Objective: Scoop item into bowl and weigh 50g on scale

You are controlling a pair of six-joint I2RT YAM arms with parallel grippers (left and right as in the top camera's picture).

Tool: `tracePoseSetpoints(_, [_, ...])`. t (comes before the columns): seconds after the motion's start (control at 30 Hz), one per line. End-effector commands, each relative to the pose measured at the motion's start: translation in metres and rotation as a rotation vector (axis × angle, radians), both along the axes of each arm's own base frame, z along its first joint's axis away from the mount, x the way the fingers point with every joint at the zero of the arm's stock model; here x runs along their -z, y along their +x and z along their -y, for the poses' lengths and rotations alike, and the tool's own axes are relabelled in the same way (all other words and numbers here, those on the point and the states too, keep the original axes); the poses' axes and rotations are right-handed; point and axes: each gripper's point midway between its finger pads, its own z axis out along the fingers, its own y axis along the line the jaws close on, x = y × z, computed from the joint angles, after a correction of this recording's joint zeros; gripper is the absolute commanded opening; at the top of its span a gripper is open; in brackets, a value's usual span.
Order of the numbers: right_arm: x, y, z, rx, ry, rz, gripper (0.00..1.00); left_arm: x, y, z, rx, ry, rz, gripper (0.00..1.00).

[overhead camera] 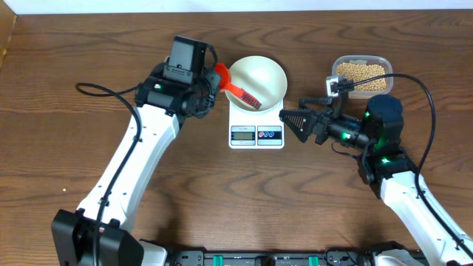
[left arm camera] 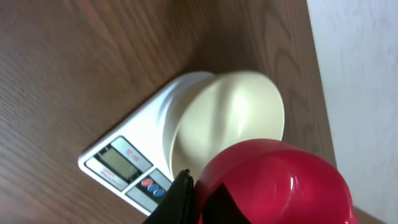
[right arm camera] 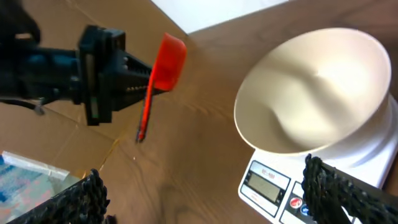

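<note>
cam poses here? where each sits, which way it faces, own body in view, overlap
Overhead: above the table, looking straight down; left arm, right arm, bowl on scale, tub of beans.
Left wrist: on left arm, looking past the red scoop at bowl and scale; both own fingertips show.
Right wrist: low, facing the bowl, scale and left tool gripping the scoop; own open fingers at bottom corners.
Shared: all three see bowl and scale.
</note>
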Motion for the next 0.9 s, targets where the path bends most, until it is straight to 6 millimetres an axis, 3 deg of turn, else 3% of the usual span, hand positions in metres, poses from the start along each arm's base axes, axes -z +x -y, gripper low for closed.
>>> tracePoseSetpoints(0.0, [-0.010,0.004,-0.002,0.017,0.029,-0.018,0.99,-0.001,-0.004,0.014,0.018,-0.001,0.000,0.07])
tracePoseSetpoints(0.07, [-0.013,0.011,0.001,0.077,0.070,-0.067,0.99,-0.001,-0.006,0.019,0.027,0.011,0.005,0.07])
tracePoseSetpoints(0.23, [-0.014,0.021,0.007,0.175,0.150,-0.189,0.73,-0.001,-0.006,0.021,-0.012,0.036,0.016,0.08])
tracePoseSetpoints(0.63, [-0.018,0.008,-0.032,0.143,0.136,-0.151,0.61,-0.001,-0.009,0.025,0.001,0.033,0.013,0.07])
tracePoseSetpoints(0.87, [-0.027,0.001,-0.045,0.111,0.156,-0.124,0.39,-0.001,-0.013,0.036,0.034,-0.022,-0.011,0.07])
